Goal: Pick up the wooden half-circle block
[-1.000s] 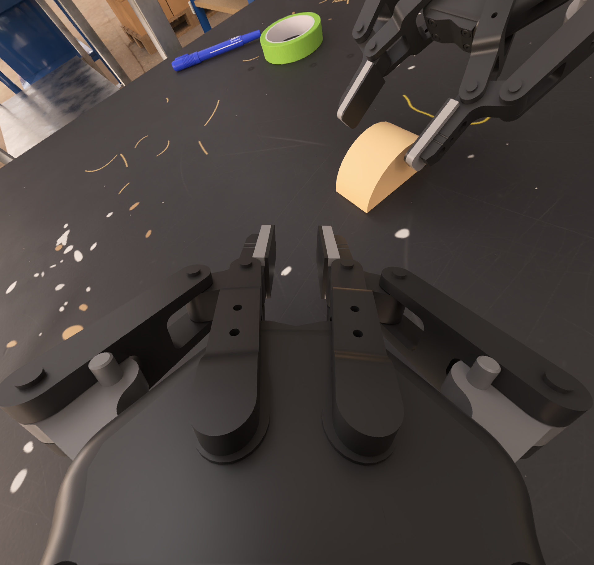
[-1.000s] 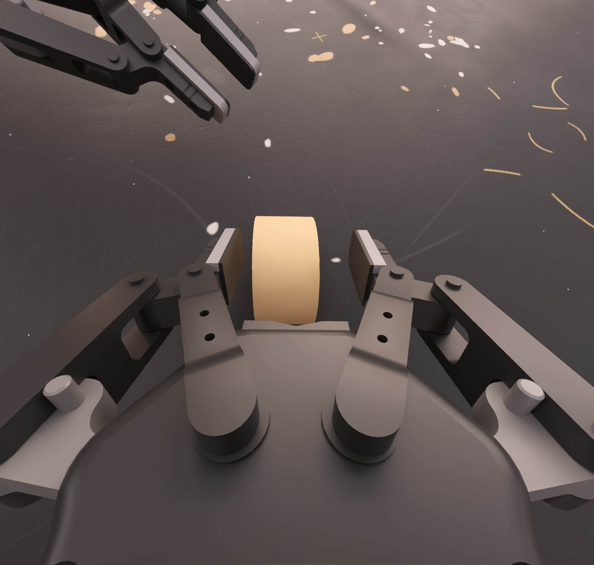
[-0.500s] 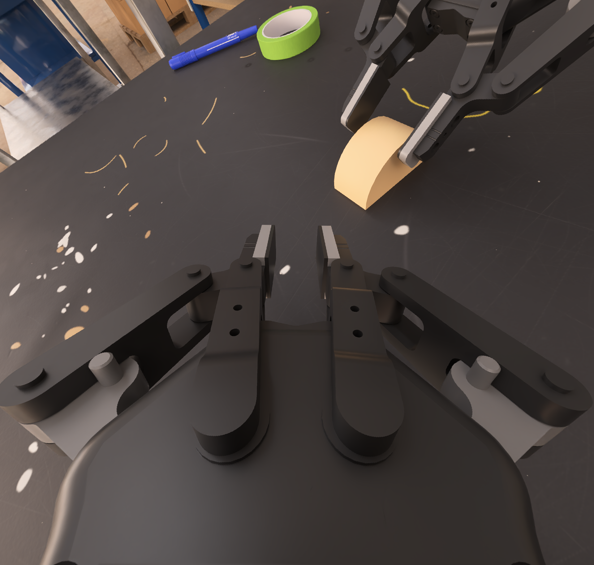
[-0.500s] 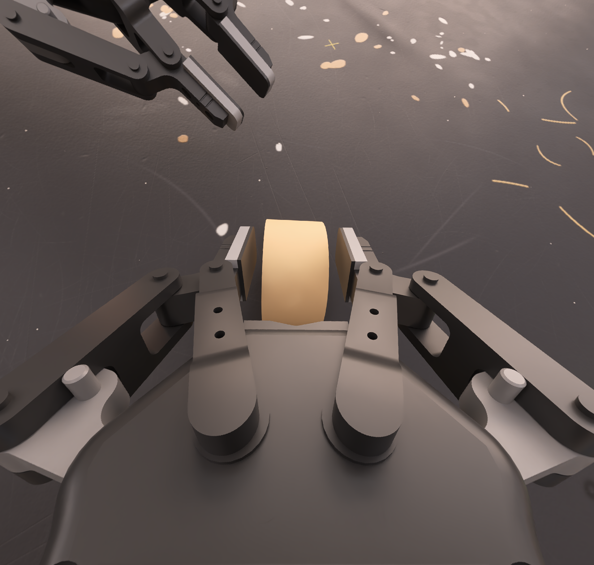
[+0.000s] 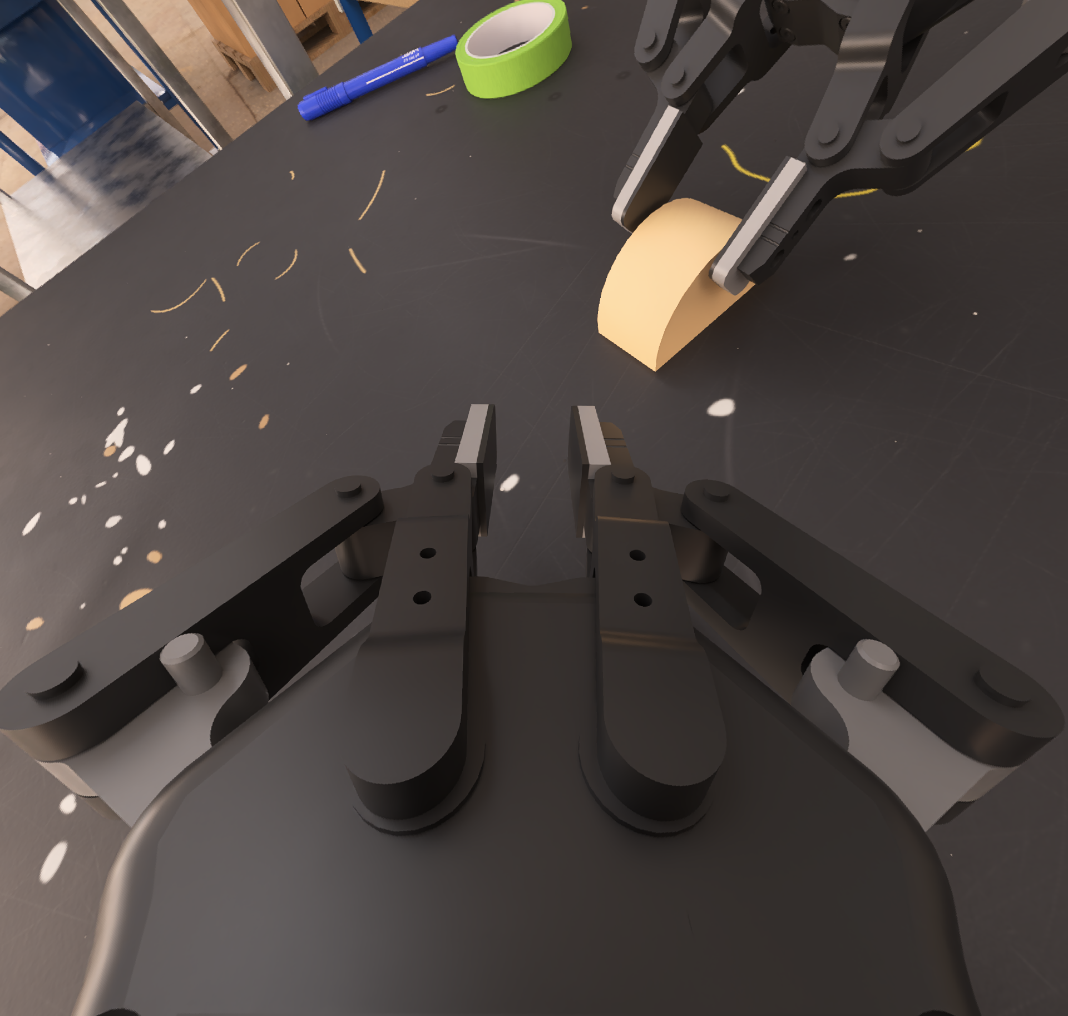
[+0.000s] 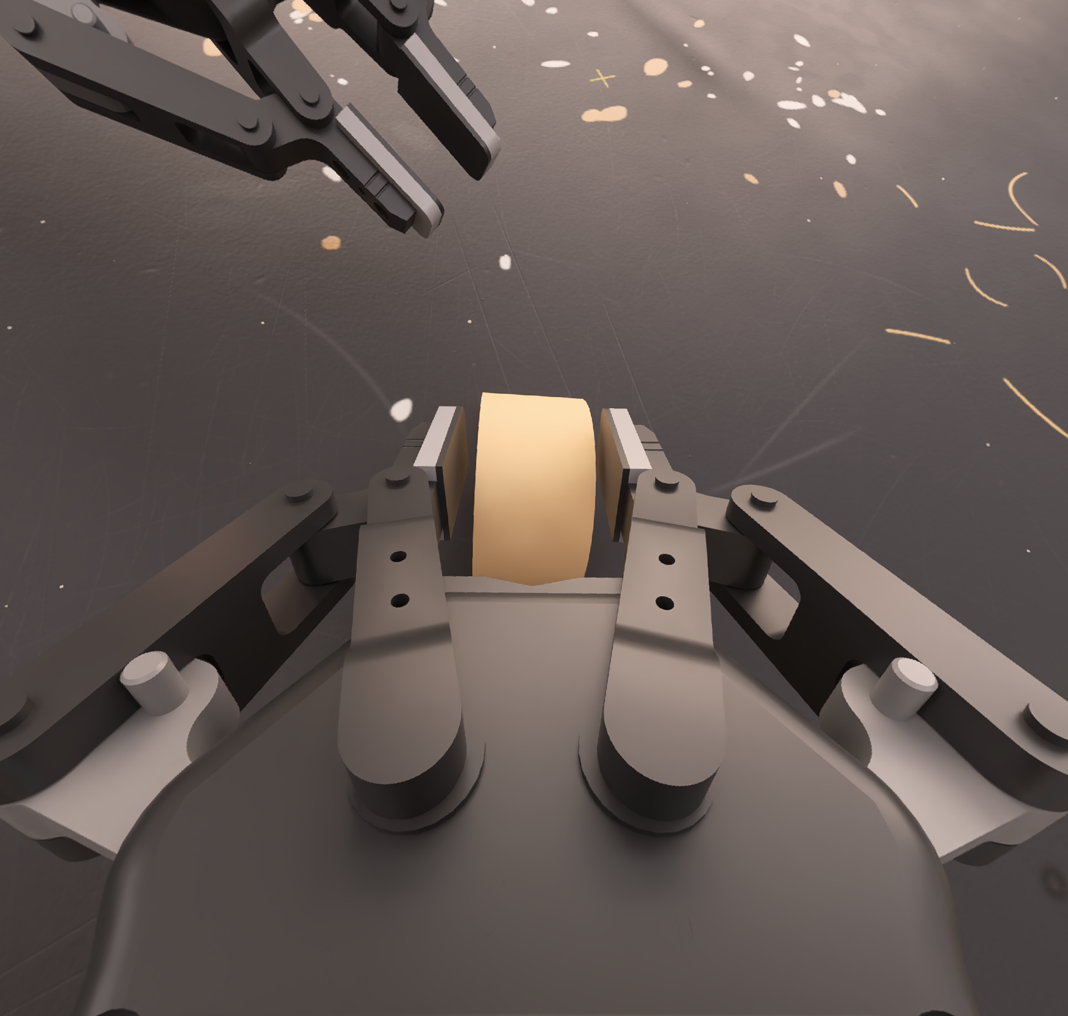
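Note:
The wooden half-circle block [image 5: 653, 289] rests flat side down on the black table [image 5: 439, 306], curved side up. My right gripper [image 6: 531, 439] straddles it, and the pads stand just off its two flat faces; the block [image 6: 534, 480] nearly fills the space between them. In the left wrist view the right gripper [image 5: 676, 246] comes down on the block from the upper right. My left gripper [image 5: 531, 433] is empty, its pads a narrow gap apart, and hovers over bare table short of the block. It also shows in the right wrist view [image 6: 453, 191] at the upper left.
A green tape roll [image 5: 514, 46] and a blue marker [image 5: 375, 78] lie at the table's far side. The table edge runs along the upper left, with shelving and boxes beyond. Paint flecks and scratch marks dot the surface.
My right gripper's fingers have closed in from well apart to near the block's flat faces. The left gripper has kept the same narrow opening and drifted only slightly.

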Motion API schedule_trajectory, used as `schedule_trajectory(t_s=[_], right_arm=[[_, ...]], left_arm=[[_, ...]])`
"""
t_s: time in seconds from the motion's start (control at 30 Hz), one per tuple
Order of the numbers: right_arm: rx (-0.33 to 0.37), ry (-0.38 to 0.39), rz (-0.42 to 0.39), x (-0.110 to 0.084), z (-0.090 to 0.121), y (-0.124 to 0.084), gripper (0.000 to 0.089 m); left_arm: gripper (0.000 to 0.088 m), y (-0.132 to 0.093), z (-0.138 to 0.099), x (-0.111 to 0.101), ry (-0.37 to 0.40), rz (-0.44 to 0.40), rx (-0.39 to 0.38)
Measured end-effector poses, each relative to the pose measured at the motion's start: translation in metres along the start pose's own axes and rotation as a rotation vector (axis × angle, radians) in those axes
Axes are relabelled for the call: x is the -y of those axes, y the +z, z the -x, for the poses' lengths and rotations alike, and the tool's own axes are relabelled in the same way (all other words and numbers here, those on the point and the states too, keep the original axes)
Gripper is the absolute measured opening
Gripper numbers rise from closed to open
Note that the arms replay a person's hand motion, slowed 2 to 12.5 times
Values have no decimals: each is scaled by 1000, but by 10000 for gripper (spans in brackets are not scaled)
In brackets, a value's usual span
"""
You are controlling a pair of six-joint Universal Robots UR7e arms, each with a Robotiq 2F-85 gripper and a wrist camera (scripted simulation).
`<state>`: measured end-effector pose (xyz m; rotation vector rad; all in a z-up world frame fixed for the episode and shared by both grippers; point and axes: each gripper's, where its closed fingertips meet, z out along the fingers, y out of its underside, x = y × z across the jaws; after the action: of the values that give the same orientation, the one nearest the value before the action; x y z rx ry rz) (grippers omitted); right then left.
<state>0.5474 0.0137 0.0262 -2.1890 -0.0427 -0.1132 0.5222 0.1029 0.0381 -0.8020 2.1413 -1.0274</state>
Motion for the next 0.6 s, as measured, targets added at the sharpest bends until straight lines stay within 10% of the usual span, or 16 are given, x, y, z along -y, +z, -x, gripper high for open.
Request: schedule_trajectory(t_s=[0.6], right_arm=[[-6, -17, -2, 0, 0, 0, 360]], left_arm=[[227, 1, -2, -2, 22, 14, 4]])
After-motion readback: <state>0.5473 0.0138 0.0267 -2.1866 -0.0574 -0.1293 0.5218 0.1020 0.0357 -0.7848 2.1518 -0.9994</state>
